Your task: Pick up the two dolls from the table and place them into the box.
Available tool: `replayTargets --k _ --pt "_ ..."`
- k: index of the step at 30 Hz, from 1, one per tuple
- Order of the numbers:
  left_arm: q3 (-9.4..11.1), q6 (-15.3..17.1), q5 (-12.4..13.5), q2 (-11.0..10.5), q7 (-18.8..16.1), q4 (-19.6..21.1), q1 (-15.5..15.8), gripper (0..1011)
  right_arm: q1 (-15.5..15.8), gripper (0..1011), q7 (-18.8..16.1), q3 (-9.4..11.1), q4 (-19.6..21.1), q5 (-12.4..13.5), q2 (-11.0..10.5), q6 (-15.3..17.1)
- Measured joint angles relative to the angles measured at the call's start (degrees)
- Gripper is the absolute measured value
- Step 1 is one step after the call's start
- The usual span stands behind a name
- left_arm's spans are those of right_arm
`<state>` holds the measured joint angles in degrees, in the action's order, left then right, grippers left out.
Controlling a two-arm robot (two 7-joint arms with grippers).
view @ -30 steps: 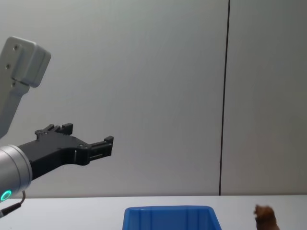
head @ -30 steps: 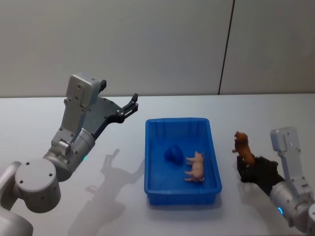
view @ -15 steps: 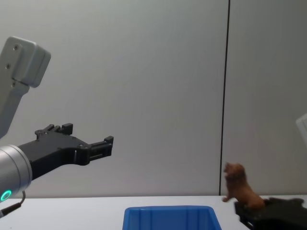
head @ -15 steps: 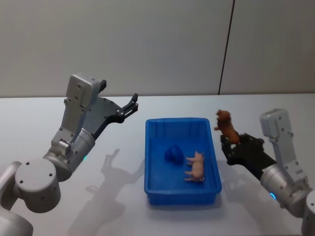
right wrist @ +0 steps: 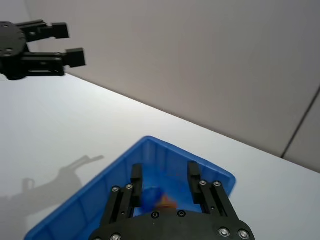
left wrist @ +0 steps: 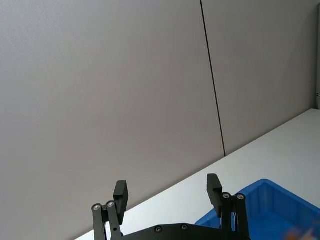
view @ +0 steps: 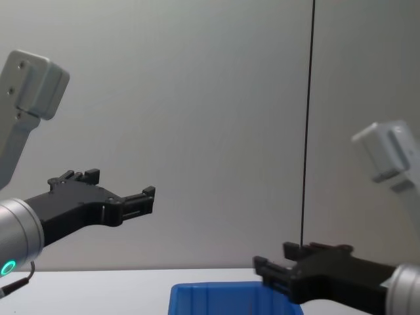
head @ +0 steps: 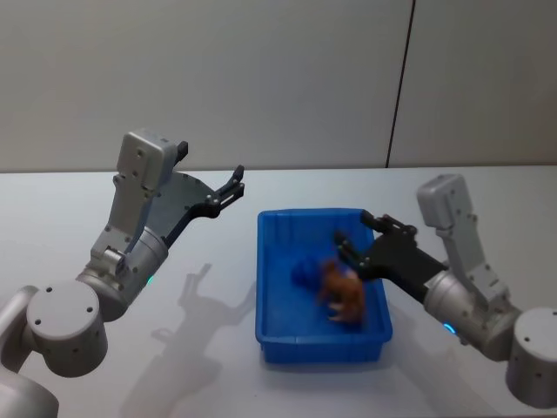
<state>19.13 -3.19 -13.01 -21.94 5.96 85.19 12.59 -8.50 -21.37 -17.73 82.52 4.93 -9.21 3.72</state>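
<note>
The blue box (head: 261,287) sits mid-table on the white table (head: 200,348). Inside it a brown doll (head: 335,283) shows blurred, right by a pink doll (head: 354,306) that it partly covers. My right gripper (head: 352,235) hovers open over the box's right half, just above the brown doll and holding nothing. In the right wrist view its fingers (right wrist: 136,174) frame the brown doll (right wrist: 167,202) below. My left gripper (head: 237,185) stands open and raised to the left of the box, and appears again in the chest view (view: 121,184).
A small dark blue object (head: 305,272) lies in the box's middle. A grey wall with a vertical seam rises behind the table. Bare tabletop stretches on both sides of the box.
My right gripper swung left from the table's right side to above the box and opened; the brown doll left its fingers and is down in the box. The left arm kept still.
</note>
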Motion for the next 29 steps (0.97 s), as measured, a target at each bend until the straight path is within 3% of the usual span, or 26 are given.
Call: replayTargets --k 7,15,18,29 --pt "0.0 0.0 0.0 0.0 0.0 0.0 0.0 1001 -1.9 710 -2.4 -0.5 -2.0 -0.2 1.1 -0.7" --pt "0.0 0.0 0.0 0.0 0.0 0.0 0.0 1001 -2.1 960 -1.0 -0.4 -2.1 0.3 1.2 -1.4" --pt "0.0 0.0 0.0 0.0 0.0 0.0 0.0 1001 -1.7 1001 -0.1 -0.2 -1.6 0.6 0.9 -1.7" --pt "0.0 0.0 0.0 0.0 0.0 0.0 0.0 1001 0.2 1001 3.9 0.8 0.7 2.1 -0.4 -3.3"
